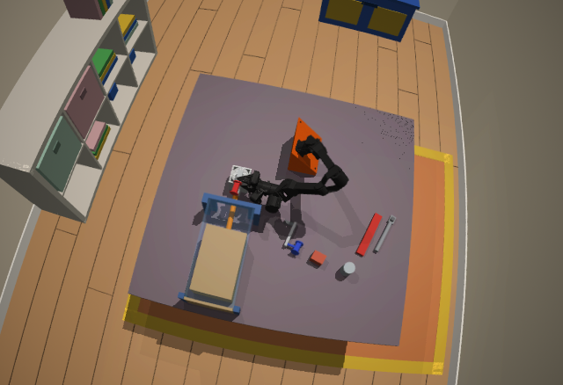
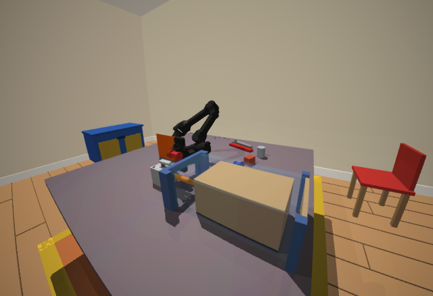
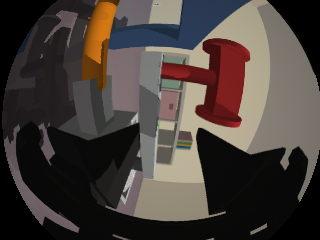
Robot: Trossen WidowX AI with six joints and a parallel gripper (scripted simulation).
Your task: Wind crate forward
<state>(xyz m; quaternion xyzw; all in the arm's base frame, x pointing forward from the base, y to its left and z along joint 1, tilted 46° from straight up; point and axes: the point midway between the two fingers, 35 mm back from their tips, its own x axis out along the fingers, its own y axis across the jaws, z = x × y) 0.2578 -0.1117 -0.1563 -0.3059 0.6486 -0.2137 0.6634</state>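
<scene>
The tan crate (image 1: 219, 263) (image 2: 244, 194) sits flat inside the clear-panelled cubby, its front apart from the blue frame (image 1: 210, 199) (image 2: 169, 189) at the mouth. An orange strap (image 1: 230, 217) (image 2: 184, 179) (image 3: 95, 45) runs from it toward the pale winch (image 1: 236, 171) (image 2: 156, 176). A crank with a grey arm (image 3: 150, 107) and a red knob (image 1: 235, 187) (image 2: 174, 155) (image 3: 226, 82) is at the winch; its key end is hidden. My gripper (image 3: 171, 130) is open at the winch, with the grey arm showing between its fingertips, nearer the left finger in the wrist view.
A grey crank with a blue knob (image 1: 296, 247), a red block (image 1: 318, 257) (image 2: 249, 159), a grey cylinder (image 1: 348, 268) (image 2: 260, 151), a red bar (image 1: 369, 234) (image 2: 241, 146) and a grey wrench (image 1: 384, 234) lie on the bench. An orange panel (image 1: 301, 160) (image 2: 165, 145) stands by the arm's base.
</scene>
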